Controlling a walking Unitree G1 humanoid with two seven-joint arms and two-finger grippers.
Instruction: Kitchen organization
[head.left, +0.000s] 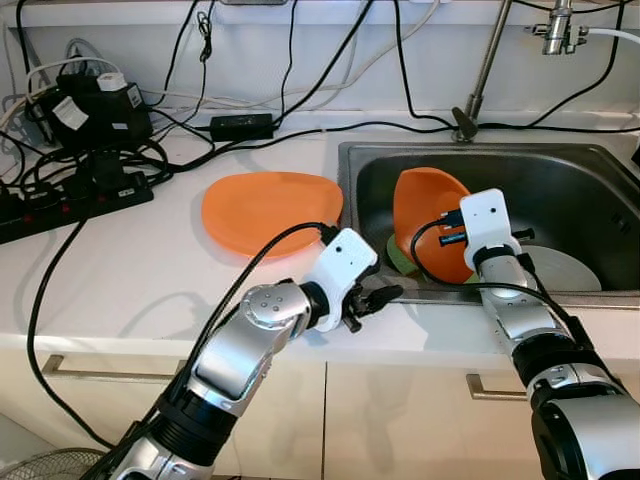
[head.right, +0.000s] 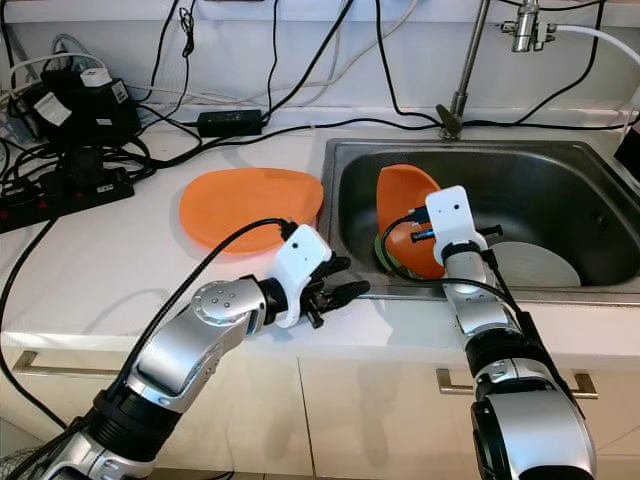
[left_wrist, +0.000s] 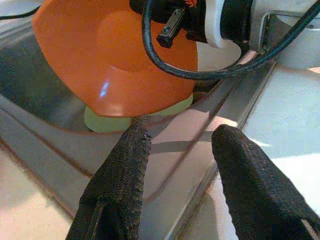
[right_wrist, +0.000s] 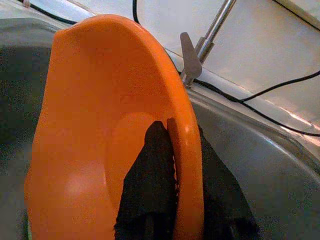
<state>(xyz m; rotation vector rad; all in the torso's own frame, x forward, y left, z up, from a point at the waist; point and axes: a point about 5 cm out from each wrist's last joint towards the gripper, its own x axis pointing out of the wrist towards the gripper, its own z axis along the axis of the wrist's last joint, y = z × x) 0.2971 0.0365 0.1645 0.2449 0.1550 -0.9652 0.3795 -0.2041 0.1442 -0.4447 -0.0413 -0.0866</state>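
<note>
Right gripper (right_wrist: 172, 165) is clamped on the rim of an orange bowl (head.left: 425, 215), one finger inside, one outside. The bowl stands on edge in the sink (head.left: 590, 170), at its front left corner, tilted up with its opening toward the front. Under it lies a pale green dish (left_wrist: 107, 120), mostly hidden. A grey-white plate (head.left: 565, 270) lies flat on the sink floor, just beside the right arm.

Left gripper (left_wrist: 175, 150) hovers over the sink's front rim, near its left corner, fingers apart and holding nothing. It points toward the orange bowl and the green dish but touches neither.

An orange plate (head.left: 265, 210) lies flat on the tabletop (head.left: 110, 270), close to the sink's left edge. Back left corner of the tabletop carries a power strip (head.left: 70, 205) and a tangle of black cables. The tap (head.left: 485, 65) stands at the sink's back edge.

Progress, as a judgement: partway. One orange piece sits on the tabletop, which reads as dishes coming out of the sink one at a time. The bowl is gripped but not clear of the sink. The green dish and grey-white plate remain inside. Cannot tell the final place meant for any of them.
</note>
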